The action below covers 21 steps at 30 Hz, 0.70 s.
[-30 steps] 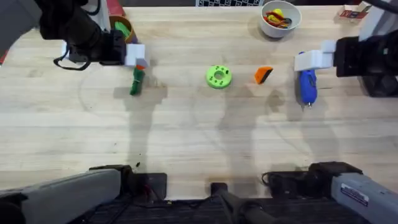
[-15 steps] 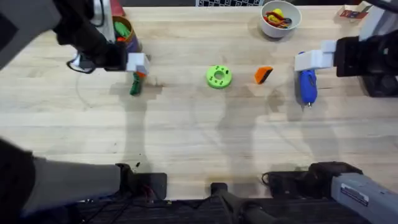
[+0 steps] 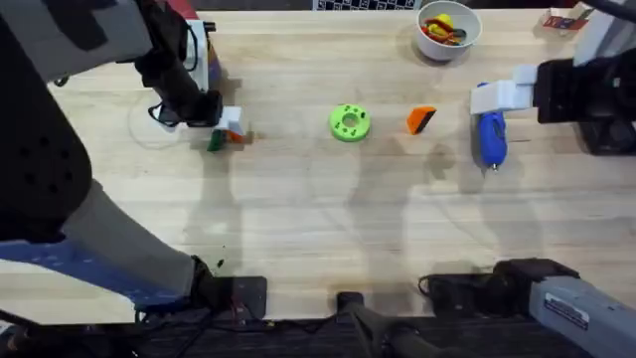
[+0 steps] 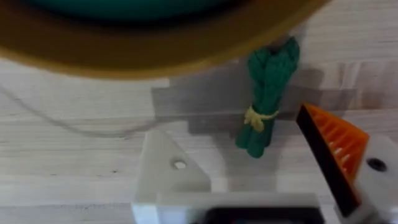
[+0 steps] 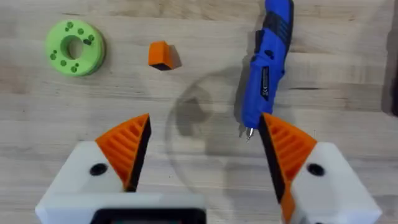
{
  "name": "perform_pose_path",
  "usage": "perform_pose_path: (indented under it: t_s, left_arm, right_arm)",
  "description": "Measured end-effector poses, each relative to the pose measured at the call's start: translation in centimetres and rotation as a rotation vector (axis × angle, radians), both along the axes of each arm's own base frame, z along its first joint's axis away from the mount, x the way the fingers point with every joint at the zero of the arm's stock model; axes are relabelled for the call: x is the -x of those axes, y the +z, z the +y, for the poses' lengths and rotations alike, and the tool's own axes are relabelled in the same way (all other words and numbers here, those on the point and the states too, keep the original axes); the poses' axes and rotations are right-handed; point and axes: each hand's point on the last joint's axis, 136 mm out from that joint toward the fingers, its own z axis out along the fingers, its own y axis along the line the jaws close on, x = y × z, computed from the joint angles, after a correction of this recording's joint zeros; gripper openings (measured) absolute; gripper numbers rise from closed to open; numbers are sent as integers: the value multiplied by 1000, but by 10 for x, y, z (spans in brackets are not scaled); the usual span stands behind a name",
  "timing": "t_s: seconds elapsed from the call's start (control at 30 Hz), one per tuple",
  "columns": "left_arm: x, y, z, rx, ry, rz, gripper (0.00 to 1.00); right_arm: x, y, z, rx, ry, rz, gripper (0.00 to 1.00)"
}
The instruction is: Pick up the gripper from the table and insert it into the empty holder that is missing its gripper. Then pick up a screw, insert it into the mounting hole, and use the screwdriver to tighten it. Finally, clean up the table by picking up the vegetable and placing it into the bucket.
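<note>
The vegetable (image 4: 267,93), a green bundle tied with yellow string, lies on the table beside the bucket (image 4: 155,46), whose orange rim and teal inside show in the left wrist view. My left gripper (image 3: 228,130) hovers open right at the vegetable (image 3: 213,143), its fingers (image 4: 333,149) on either side of the near end. The small orange gripper part (image 3: 421,119) lies mid-table next to a green disc with holes (image 3: 349,122). The blue screwdriver (image 3: 490,136) lies right of them, its tip between the open pads (image 5: 286,146) of my right gripper (image 3: 505,96). I cannot make out the holder or a screw.
A white bowl (image 3: 447,28) with colourful items stands at the back right. The left arm rises large and dark over the table's left side and hides most of the bucket (image 3: 211,62). Bare wood stretches across the front of the table (image 3: 338,229).
My left gripper has moved nearer and a little right, from beside the bucket down to the vegetable. The right arm and the other things have not moved.
</note>
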Motion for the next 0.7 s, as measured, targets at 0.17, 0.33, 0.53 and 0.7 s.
perform_pose_path:
  t_s: [0.17,0.33,0.53,0.7]
  left_arm:
    - [-1,0,0,1,-3,-6,250]
    - [-2,0,0,1,-9,-7,19]
    - [-2,0,0,0,-10,-7,18]
    - [-3,9,0,-3,-10,-34,18]
  right_arm:
    - [0,0,0,0,0,0,994]
    - [0,0,0,0,0,0,994]
    - [0,0,0,0,0,0,993]
    - [0,0,0,0,0,0,994]
